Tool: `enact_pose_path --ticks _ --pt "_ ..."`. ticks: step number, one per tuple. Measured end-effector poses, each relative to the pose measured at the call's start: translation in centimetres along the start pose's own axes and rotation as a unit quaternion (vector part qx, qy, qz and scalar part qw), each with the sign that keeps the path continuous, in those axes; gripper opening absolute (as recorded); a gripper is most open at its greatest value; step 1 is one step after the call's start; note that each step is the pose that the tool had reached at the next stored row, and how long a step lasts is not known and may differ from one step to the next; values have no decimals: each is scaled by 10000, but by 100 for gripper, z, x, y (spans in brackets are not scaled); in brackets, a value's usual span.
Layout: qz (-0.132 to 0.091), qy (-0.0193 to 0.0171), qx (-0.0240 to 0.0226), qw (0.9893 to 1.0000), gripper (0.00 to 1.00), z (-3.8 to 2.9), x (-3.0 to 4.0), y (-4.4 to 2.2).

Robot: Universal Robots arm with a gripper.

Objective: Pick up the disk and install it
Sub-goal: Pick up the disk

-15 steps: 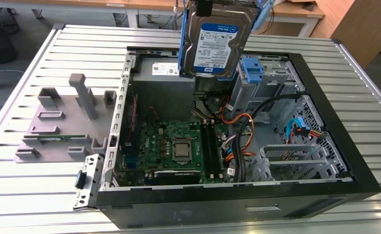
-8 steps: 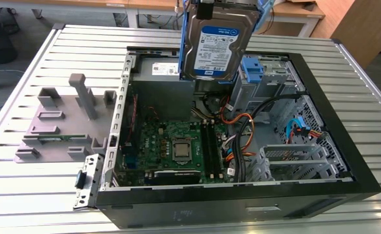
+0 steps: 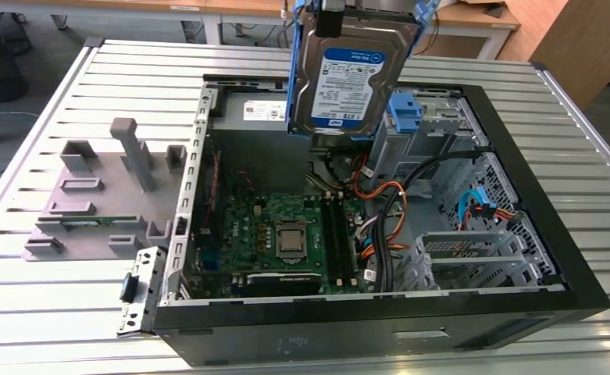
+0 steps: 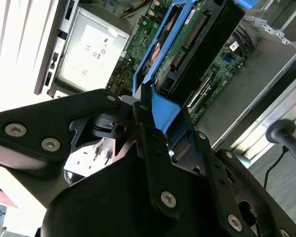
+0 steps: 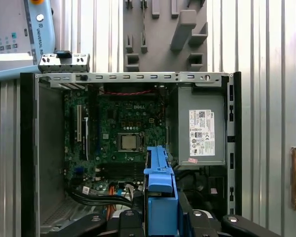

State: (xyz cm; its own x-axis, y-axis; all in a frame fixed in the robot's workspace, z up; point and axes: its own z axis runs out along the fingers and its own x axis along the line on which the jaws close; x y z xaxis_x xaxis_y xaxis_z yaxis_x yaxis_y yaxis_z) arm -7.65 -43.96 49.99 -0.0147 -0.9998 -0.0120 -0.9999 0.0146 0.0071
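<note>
Silver disk (image 3: 348, 74) (blue rails) in gripper (image 4: 155, 116) over PC case (image 3: 388, 332).

Ribbed metal table (image 3: 55, 312), open black computer case (image 3: 388, 324) lying on it, grey slotted fixture (image 3: 86, 211) alongside

From where I stand, the exterior view sits off from the open black metal computer case (image 3: 336, 336) and above it. It looks down across the ribbed grey metal counter (image 3: 55, 297) at the whole case. The first wrist view hangs well above the case, facing straight down into it. The second wrist view sits tight behind the black gripper (image 4: 160, 116), slanting along the flat silver-metal disk (image 4: 187, 39) into the case. All three share the green motherboard (image 3: 273, 234) and the grey power-supply box (image 5: 200, 128).
</note>
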Motion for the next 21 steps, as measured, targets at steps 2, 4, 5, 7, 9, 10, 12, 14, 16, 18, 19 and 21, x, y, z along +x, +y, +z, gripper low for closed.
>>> enact_pose_path --ticks 2,4,5,7,9,10,12,14,16,18,19,21 --pt "0 0 0 10000 36 0 27 -1" --pt "-1 1 0 10000 36 0 53 -1" --pt "-1 1 0 10000 36 0 67 -1" --pt "0 2 0 10000 36 -1 92 -1" --pt "0 2 0 10000 36 -1 116 -2" --pt "0 3 0 10000 36 -1 128 -2" --pt "0 3 0 10000 36 -1 150 -3" --pt "0 5 0 10000 36 -1 166 -3" --pt "0 5 0 10000 36 -1 175 -2" --pt "0 5 0 10000 36 -1 179 -3" --pt "0 6 0 10000 36 -1 182 -4" --pt "-1 5 0 10000 36 0 187 -10"
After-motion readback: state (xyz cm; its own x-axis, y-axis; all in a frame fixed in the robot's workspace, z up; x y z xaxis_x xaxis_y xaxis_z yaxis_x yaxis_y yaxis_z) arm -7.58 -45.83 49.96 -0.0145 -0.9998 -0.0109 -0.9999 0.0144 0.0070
